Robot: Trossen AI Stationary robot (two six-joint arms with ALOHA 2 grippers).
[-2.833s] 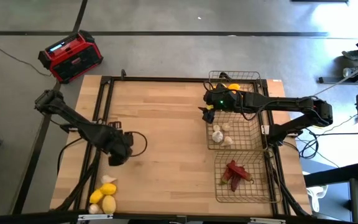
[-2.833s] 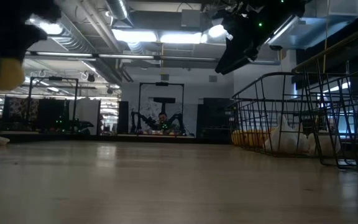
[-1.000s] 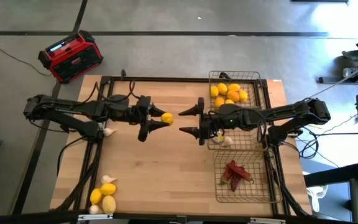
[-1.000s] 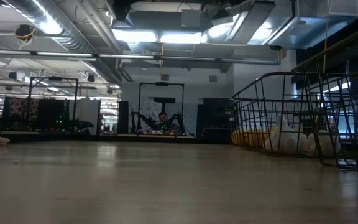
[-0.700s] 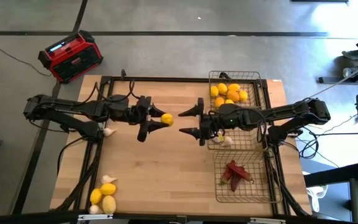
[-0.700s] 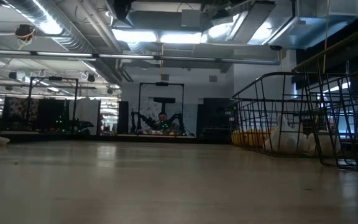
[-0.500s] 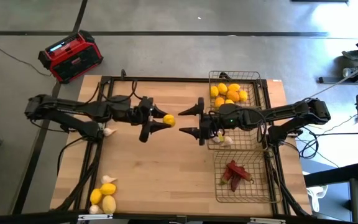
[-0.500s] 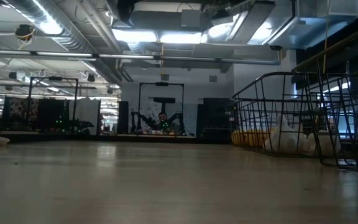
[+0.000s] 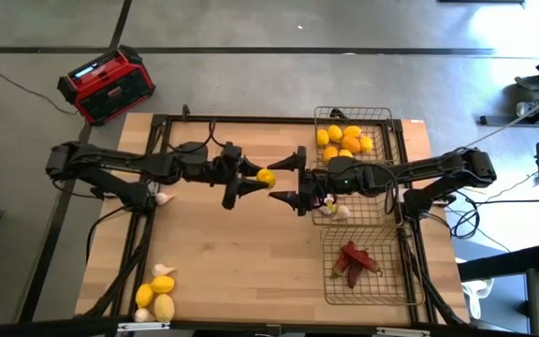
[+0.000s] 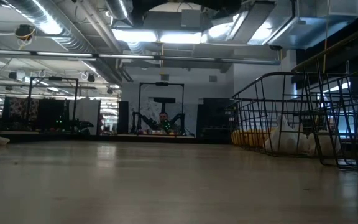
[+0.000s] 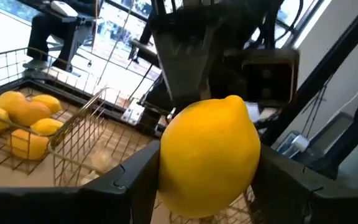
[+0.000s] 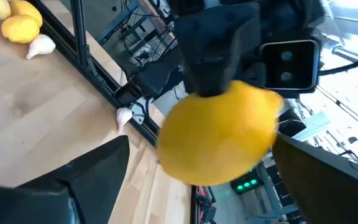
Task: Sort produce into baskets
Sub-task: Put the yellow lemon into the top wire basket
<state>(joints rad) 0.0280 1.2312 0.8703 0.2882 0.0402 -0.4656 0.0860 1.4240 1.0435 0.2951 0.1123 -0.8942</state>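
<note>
A lemon (image 9: 266, 177) is held clamped in the left gripper (image 9: 254, 180) above the table (image 9: 223, 243) centre. To its right, the right gripper (image 9: 289, 179) is spread wide around the lemon without gripping it. Farther right, the baskets (image 9: 372, 211) are seen along the table's right edge.

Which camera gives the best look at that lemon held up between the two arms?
The left wrist view: the lemon fills the picture, pinched by the left gripper. The right wrist view shows it blurred, the high view small, the low view not at all.
</note>
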